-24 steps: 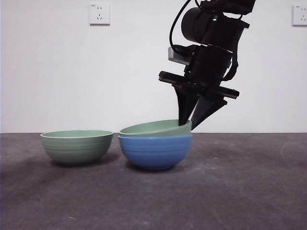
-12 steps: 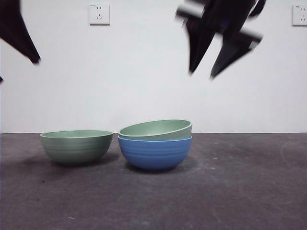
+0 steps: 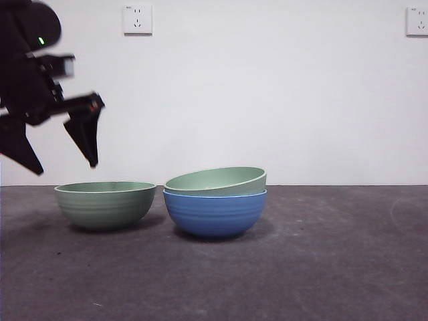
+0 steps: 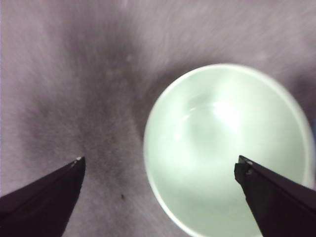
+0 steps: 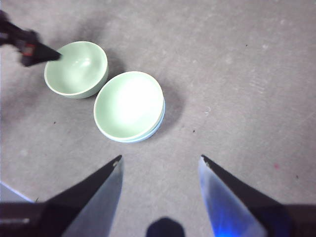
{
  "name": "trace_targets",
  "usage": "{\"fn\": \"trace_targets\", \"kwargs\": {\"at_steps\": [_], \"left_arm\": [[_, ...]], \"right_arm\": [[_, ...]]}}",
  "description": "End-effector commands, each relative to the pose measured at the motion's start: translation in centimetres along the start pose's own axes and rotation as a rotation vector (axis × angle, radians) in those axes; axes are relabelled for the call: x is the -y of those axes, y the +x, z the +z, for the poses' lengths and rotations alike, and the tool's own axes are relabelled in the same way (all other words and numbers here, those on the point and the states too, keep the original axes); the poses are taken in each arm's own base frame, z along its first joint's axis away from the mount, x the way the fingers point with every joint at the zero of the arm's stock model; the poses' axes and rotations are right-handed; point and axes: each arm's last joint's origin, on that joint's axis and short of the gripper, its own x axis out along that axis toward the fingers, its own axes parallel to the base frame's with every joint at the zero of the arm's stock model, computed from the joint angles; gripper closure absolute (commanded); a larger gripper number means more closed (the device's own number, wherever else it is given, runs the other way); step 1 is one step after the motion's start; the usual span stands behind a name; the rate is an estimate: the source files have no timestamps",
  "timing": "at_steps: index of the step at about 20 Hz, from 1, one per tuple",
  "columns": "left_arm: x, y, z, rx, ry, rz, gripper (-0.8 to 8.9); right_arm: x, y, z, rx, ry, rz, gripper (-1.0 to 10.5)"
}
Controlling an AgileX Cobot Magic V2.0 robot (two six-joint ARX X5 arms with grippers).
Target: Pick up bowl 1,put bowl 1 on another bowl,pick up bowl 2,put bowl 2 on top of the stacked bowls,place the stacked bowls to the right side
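Observation:
The blue bowl (image 3: 214, 215) stands mid-table with a pale green bowl (image 3: 215, 179) resting in it, tilted, its right rim higher. From above, this pair shows as the green bowl (image 5: 129, 105) with a sliver of blue rim (image 5: 159, 124). A second pale green bowl (image 3: 104, 204) stands alone to their left. My left gripper (image 3: 65, 167) hangs open just above this lone bowl (image 4: 227, 148), one jaw over the bowl and one outside its rim. My right gripper (image 5: 160, 158) is open and empty, high above the table.
Two wall sockets (image 3: 138, 19) (image 3: 416, 21) sit on the white wall behind. Grey table surface (image 3: 348, 254) stretches to the right of the bowls. The left arm's jaw (image 5: 29, 47) shows at the lone bowl (image 5: 76, 68) in the right wrist view.
The right gripper let go of the green bowl on the blue one and rose out of the front view. The left gripper came down from the top left toward the lone green bowl.

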Motion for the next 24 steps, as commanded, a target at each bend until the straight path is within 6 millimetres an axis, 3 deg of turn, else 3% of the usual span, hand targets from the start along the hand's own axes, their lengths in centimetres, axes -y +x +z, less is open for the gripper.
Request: {"fn": "trace_targets", "kwargs": {"at_steps": [1,3,10,21,24], "left_arm": [[-0.1,1.6,-0.1,-0.055,-0.011,0.004,1.77],[-0.2,2.3,-0.4,-0.082,-0.026,0.004,3.57],[-0.1,2.7,-0.6,-0.103,-0.036,-0.002,8.10],[0.0,2.6,-0.4,-0.090,-0.037,-0.003,8.22],[0.1,1.2,-0.2,-0.062,-0.033,-0.005,8.22]], "right_arm": [[0.0,-1.1,-0.4,0.025,0.001,0.002,6.9],[-0.1,-1.6,-0.6,0.042,0.000,0.003,6.9],[-0.1,-1.9,-0.7,0.050,0.000,0.004,6.9],[-0.1,-1.9,-0.9,0.029,0.001,0.003,6.9],[0.0,-1.9,-1.0,0.014,0.001,0.002,6.9]]}}
